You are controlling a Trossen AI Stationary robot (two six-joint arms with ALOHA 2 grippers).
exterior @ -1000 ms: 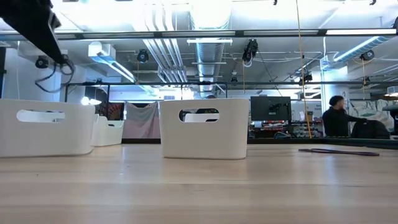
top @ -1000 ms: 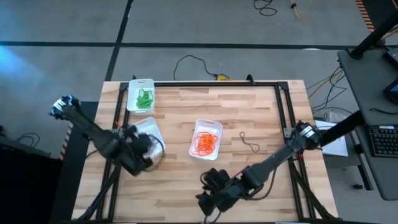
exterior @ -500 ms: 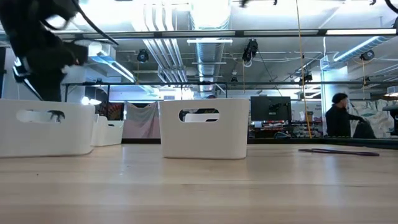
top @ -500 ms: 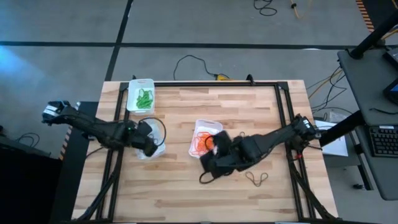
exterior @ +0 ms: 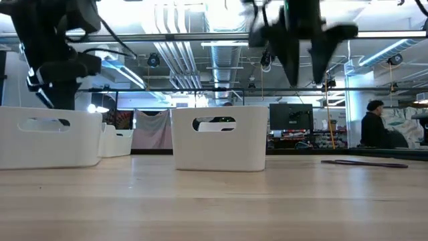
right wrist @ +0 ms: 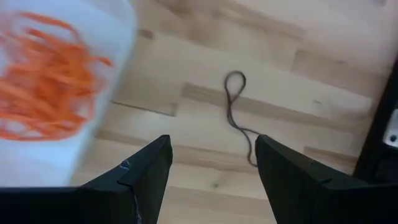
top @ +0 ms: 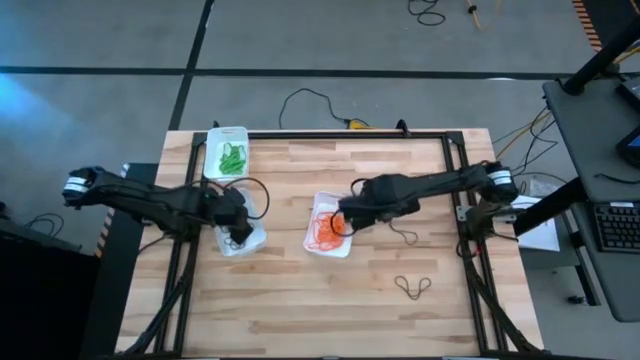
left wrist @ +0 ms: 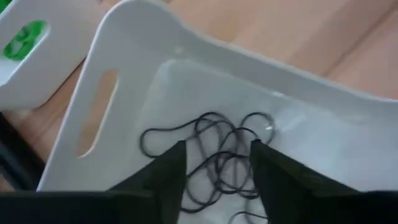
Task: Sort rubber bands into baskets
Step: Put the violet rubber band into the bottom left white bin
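Three white baskets stand on the wooden table: one with green rubber bands [top: 230, 157] at the far left, one with orange bands [top: 328, 230] in the middle, and one [top: 243, 238] with dark bands [left wrist: 214, 146] at the left. My left gripper [left wrist: 214, 171] hangs open just above the dark bands in that basket. My right gripper [right wrist: 211, 168] is open and empty above the table beside the orange basket's right edge [right wrist: 118, 74]. A dark band [right wrist: 239, 112] lies on the wood ahead of it.
Another dark band [top: 413, 288] lies on the table toward the near right. A black frame [top: 455, 180] runs along the table's far and right sides. A person [exterior: 374, 127] sits in the room beyond the table.
My right gripper has swept from the table's near edge toward the far edge, up to the orange basket's right side. My left gripper has moved a little toward the far edge and now hangs over the basket with the dark bands.
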